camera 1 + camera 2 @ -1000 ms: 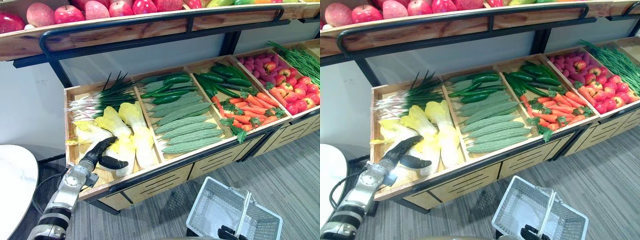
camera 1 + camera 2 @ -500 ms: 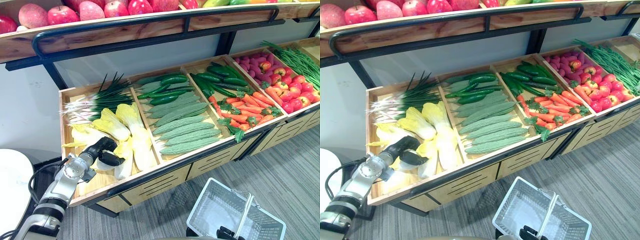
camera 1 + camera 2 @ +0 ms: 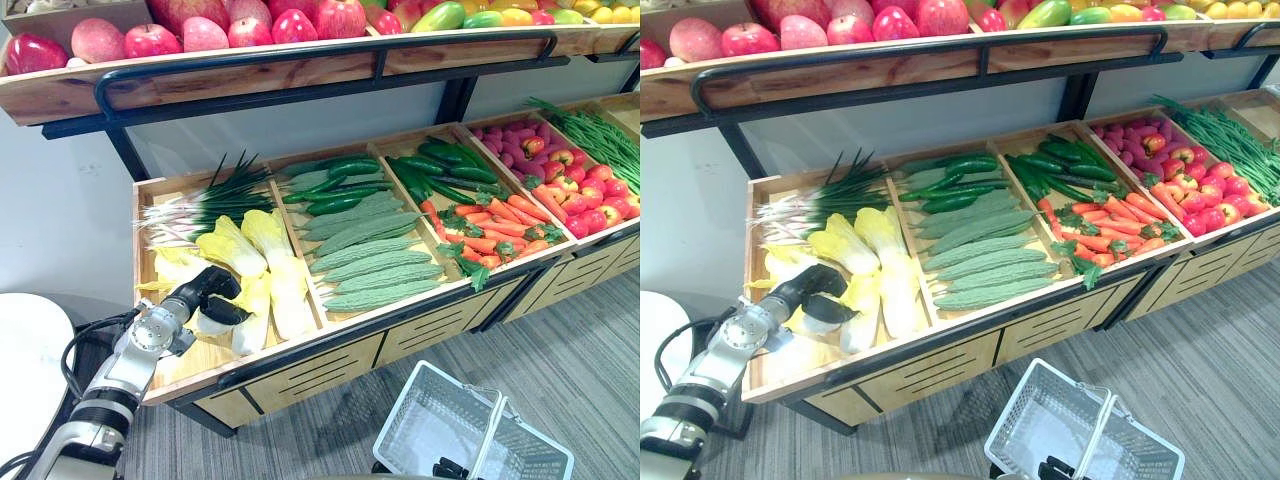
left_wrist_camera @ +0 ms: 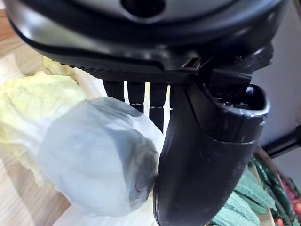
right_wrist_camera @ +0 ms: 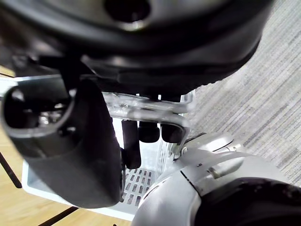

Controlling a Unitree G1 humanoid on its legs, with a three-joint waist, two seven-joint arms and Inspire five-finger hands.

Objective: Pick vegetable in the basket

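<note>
In the leftmost wooden crate lie several pale yellow-white cabbages beside spring onions. My left hand is curled round the white stalk end of one cabbage near the crate's front. In the left wrist view the thumb presses that cabbage against the fingers. A white wire basket hangs low over the floor at the lower right. My right hand is shut on its clear handle.
Neighbouring crates hold cucumbers and bitter gourds, carrots, red apples and sweet potatoes, and green beans. An upper shelf with apples and a black rail overhangs the crates. A white round table stands at the left.
My left hand, open over the cabbages a second ago, has curled shut on one cabbage. The camera has shifted a little. The basket and right hand stay put.
</note>
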